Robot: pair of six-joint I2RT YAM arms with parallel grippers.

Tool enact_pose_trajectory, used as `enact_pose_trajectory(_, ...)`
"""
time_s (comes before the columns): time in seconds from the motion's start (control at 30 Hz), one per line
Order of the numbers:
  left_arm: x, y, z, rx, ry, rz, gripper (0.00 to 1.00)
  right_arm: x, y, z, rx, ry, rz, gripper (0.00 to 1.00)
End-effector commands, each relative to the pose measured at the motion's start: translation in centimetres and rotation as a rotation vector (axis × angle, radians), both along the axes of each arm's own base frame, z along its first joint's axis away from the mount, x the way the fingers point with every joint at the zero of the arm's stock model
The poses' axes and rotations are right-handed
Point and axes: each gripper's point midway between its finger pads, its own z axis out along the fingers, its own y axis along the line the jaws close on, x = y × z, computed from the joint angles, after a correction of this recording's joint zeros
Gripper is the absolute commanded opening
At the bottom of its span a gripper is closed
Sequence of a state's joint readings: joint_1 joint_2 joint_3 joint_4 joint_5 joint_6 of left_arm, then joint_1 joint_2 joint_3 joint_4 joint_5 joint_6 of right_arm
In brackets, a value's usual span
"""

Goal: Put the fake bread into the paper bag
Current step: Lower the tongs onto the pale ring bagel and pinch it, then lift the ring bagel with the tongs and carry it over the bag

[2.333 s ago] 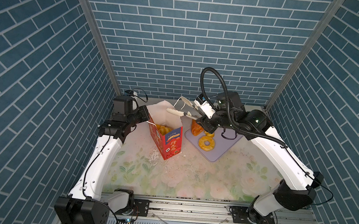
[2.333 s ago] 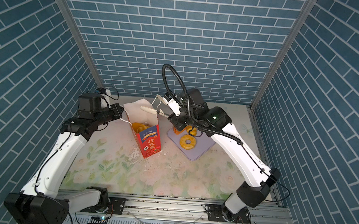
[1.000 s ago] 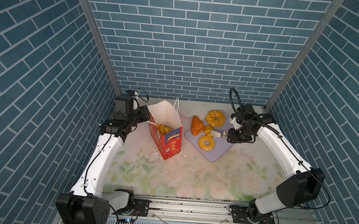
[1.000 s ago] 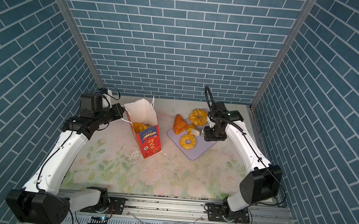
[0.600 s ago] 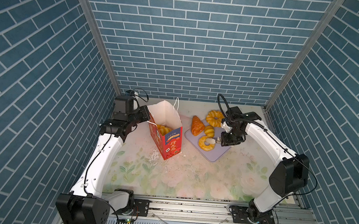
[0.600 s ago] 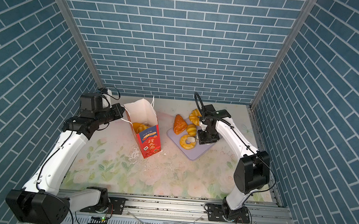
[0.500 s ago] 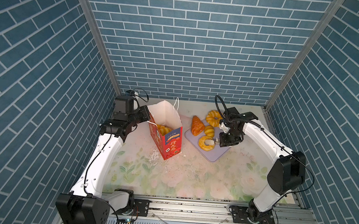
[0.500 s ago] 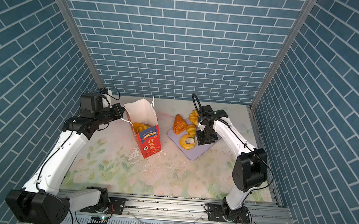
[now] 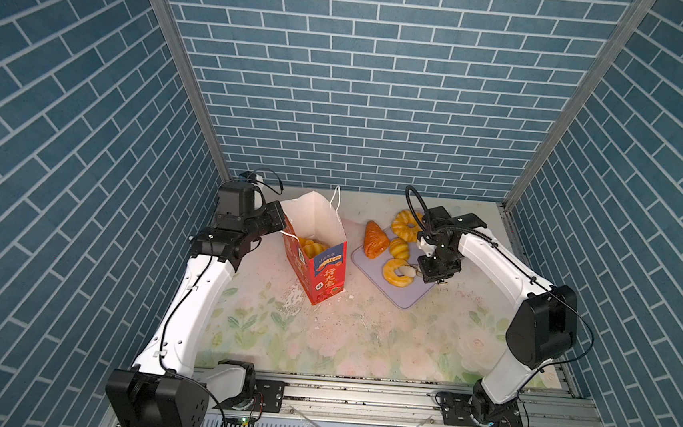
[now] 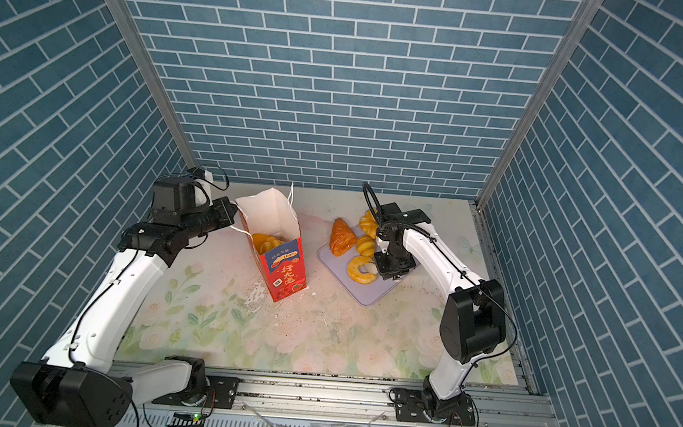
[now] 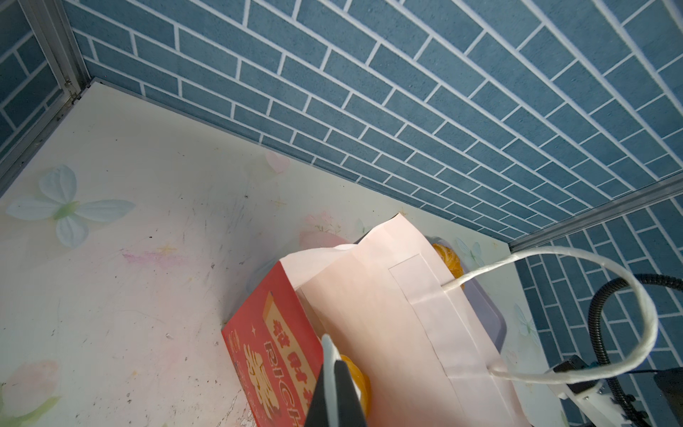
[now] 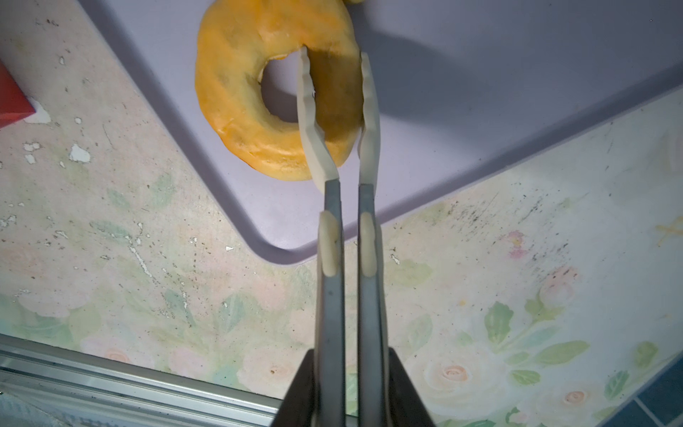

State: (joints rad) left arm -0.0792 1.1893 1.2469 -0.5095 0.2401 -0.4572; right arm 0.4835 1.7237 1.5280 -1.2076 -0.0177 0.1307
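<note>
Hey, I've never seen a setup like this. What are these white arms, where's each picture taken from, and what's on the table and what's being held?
These are two robot arms mounted on a rail at the edge of the table. Two pictures look down from overhead, nearly alike; the other two come from a camera on each arm's wrist. On the table stand a red bag, with toy pastries inside, and a lilac tray; on or beside it lie a croissant, a roll, a far donut and a near donut. The left fingers are shut on the bag's rim. The right fingers are shut on the near donut, one finger through its hole.
</note>
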Motion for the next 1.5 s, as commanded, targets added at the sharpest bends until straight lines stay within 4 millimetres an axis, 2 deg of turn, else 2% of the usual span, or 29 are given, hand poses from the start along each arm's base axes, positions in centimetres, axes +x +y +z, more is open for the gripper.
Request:
enact_pose_trajectory(0.0, -0.2, -0.2, 0.8, 0.014, -0.028, -0.014, 0.0, -0.6, -1.1, 2.6, -0.021, -0.06, 0.013, 0.21)
enact_pose_trajectory(0.23, 0.1, -0.4, 0.9, 0.01, -0.029, -0.023, 0.0, -0.9, -3.4, 4.5, -0.057, -0.114, -0.017, 0.16)
enact_pose_trajectory(0.33, 0.1, -0.4, 1.0, 0.013, -0.03, -0.025, 0.0, -1.0, -3.8, 6.0, -0.046, -0.152, -0.015, 0.16)
enact_pose_trajectory(0.53, 0.2, -0.4, 1.0, 0.011, -0.033, -0.024, 0.0, -0.7, -5.1, 10.1, -0.049, -0.261, -0.031, 0.15)
enact_pose_trajectory(0.67, 0.2, -0.3, 0.8, 0.013, -0.027, -0.02, 0.0, -0.4, -5.9, 14.0, -0.055, -0.348, -0.067, 0.15)
enact_pose_trajectory(0.77, 0.3, -0.2, 0.6, 0.017, -0.022, -0.013, 0.0, 0.5, -5.4, 17.3, 0.001, -0.461, -0.083, 0.15)
enact_pose_trajectory(0.83, 0.4, -0.2, 0.7, 0.012, -0.029, -0.011, 0.0, 1.3, -4.5, 19.6, 0.068, -0.549, -0.076, 0.15)
enact_pose_trajectory(0.97, 0.4, -0.3, 0.8, 0.001, -0.028, -0.009, 0.0, 2.6, -1.2, 24.3, 0.207, -0.752, 0.013, 0.15)
enact_pose_trajectory(1.13, 0.0, -0.1, 1.0, 0.004, -0.033, -0.001, 0.0, 2.5, 4.9, 29.9, 0.392, -0.935, 0.2, 0.16)
enact_pose_trajectory(1.2, 0.0, -0.1, 1.0, 0.003, -0.033, 0.001, 0.0, 2.2, 7.2, 31.5, 0.458, -0.966, 0.276, 0.16)
enact_pose_trajectory(1.27, -0.1, -0.1, 1.1, 0.002, -0.034, 0.001, 0.0, 1.6, 9.8, 32.4, 0.494, -0.977, 0.373, 0.16)
enact_pose_trajectory(1.33, -0.2, 0.0, 1.1, 0.0, -0.034, 0.003, 0.0, 1.0, 12.1, 32.3, 0.51, -0.966, 0.459, 0.16)
enact_pose_trajectory(1.47, -0.4, 0.1, 1.0, 0.004, -0.032, 0.007, 0.0, -0.4, 16.5, 30.7, 0.517, -0.915, 0.62, 0.16)
